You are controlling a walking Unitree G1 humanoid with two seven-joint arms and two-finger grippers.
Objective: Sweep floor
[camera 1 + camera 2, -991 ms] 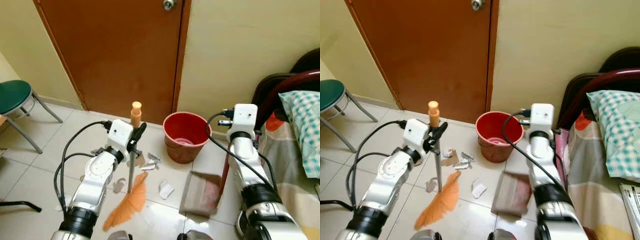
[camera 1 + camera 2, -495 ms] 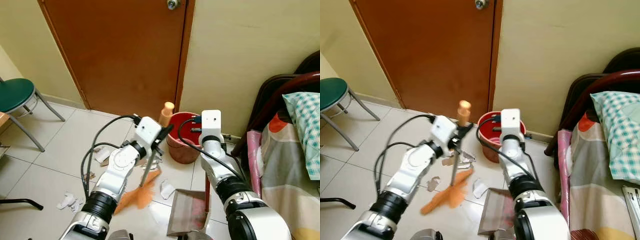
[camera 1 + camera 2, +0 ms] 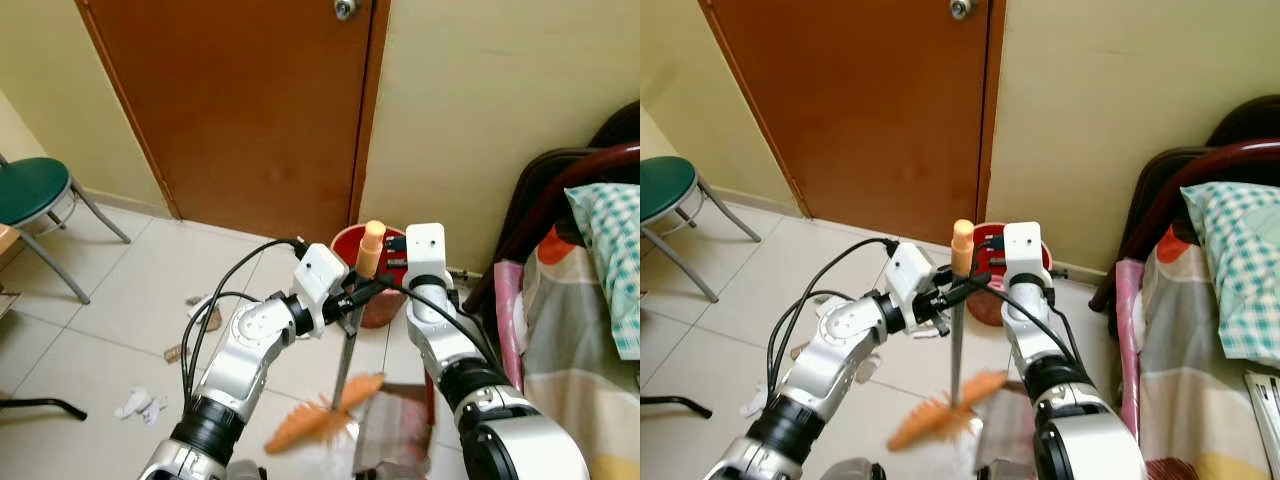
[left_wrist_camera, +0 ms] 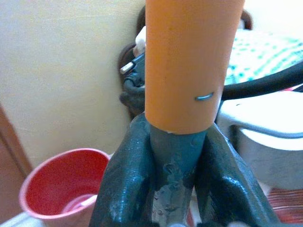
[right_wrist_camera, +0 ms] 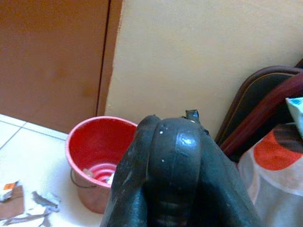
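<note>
Orange broom bristles (image 3: 320,425) brush the tiled floor (image 3: 130,310) at the lip of a dustpan (image 3: 395,440), which lies flat just beside them, placed, it appears, to catch what the broom pushes in. The broom (image 3: 958,330) stands almost upright, its long axis running from the bristles on the floor up to the orange cap of the handle, leaning slightly toward the bucket. The left gripper (image 3: 352,292) is clamped on the grey shaft just under that cap, fingers (image 4: 125,184) pressed against either side, a high hold that suits short strokes. The right gripper (image 5: 173,170) has its fingers closed around a thick dark handle end; it seems to be the top of the dustpan's red handle (image 3: 430,385), though the join itself is hidden. Farther off, paper scraps (image 3: 140,403) lie unswept on the tiles to the left. Beyond the arms a red bucket (image 5: 102,156) waits against the wall beside a brown door (image 3: 240,110), with a green chair (image 3: 35,195) at the far left.
</note>
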